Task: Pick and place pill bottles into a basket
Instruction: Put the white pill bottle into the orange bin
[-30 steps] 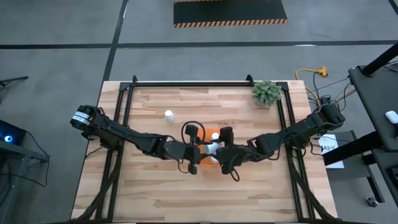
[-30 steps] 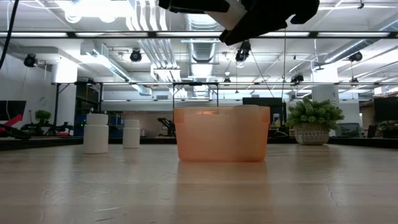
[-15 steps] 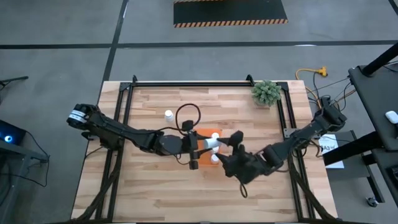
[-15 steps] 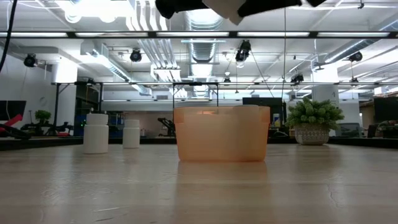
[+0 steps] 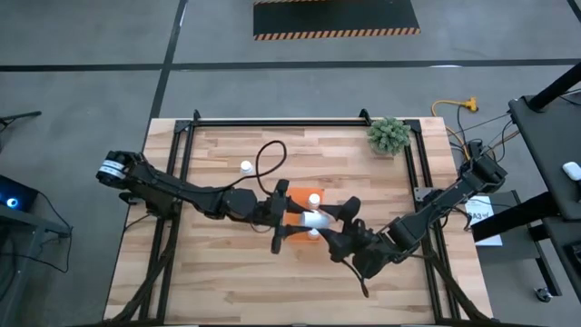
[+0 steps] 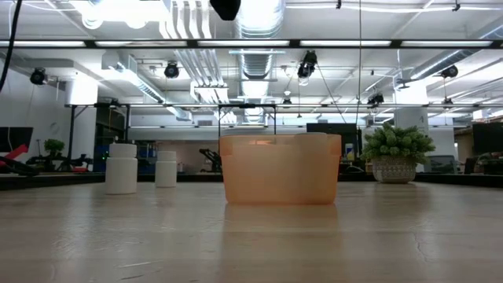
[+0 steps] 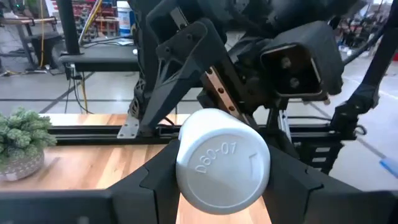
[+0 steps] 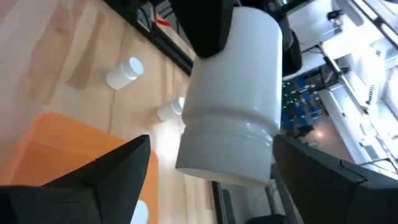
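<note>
a: where is the pill bottle right now?

b: a white pill bottle (image 7: 222, 160) is lying sideways in the air, its base facing the left wrist camera, clamped between the fingers of the left pincer (image 5: 289, 216) above the orange basket (image 5: 297, 196).

a: and the other pincer?

b: the right pincer (image 8: 205, 168) sits just beside the same bottle, at its capped end, with its jaws spread wide on either side and not touching it. the left arm alone holds the bottle.

a: what is in the basket already?

b: from above, two white caps show inside it; one bottle (image 5: 314, 198) stands near the far rim. the level view shows the basket (image 6: 280, 169) resting on the wooden surface (image 5: 218, 272).

a: any bottles left outside?

b: yes. from above, one loose bottle (image 5: 245, 167) stands on the surface well apart from the basket; the level view shows two (image 6: 122, 168) (image 6: 166, 168) standing side by side. a green plant (image 5: 388, 135) sits at a far corner.

a: which step is this?

b: it looks like a handover or a carry over the basket. next, i judge, the bottle needs turning upright and lowering into a free spot.
</note>
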`<state>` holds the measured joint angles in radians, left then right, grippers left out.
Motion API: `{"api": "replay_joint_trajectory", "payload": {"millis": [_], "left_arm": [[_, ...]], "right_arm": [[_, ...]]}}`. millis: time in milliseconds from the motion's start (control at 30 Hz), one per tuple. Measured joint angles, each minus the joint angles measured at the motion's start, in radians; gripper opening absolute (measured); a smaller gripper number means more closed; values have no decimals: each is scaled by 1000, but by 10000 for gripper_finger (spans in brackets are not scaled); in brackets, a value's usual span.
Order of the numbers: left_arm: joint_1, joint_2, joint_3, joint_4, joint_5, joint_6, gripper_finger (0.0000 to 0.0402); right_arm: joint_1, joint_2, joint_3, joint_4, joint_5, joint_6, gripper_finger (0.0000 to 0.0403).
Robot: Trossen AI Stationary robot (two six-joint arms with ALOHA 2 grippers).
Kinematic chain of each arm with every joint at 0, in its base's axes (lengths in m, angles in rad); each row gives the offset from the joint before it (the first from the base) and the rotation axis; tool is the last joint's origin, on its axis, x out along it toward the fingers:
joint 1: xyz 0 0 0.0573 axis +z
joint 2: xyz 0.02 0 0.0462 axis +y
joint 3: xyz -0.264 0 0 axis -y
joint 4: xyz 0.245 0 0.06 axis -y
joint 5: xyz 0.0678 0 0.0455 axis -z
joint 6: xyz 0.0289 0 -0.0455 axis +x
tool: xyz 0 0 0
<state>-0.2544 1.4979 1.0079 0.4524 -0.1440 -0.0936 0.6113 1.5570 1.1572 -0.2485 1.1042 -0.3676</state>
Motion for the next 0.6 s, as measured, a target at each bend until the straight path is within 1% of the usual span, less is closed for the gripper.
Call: {"api": "replay_joint_trajectory", "payload": {"millis": [167, 267, 400, 500, 600], "left_arm": [[16, 6, -1, 1, 14, -23, 161], [21, 6, -6, 31, 52, -33, 161], [21, 6, -59, 168, 105, -40, 161], [41, 6, -109, 303, 196, -87, 162], [70, 5, -146, 397, 271, -140, 163]], "right_arm": [[16, 0, -1, 5, 57, -24, 329], [28, 0, -1, 10, 78, -30, 329], [45, 0, -3, 54, 84, -70, 329], [54, 0, -18, 132, 87, -127, 329], [62, 0, -46, 240, 88, -209, 328]]}}
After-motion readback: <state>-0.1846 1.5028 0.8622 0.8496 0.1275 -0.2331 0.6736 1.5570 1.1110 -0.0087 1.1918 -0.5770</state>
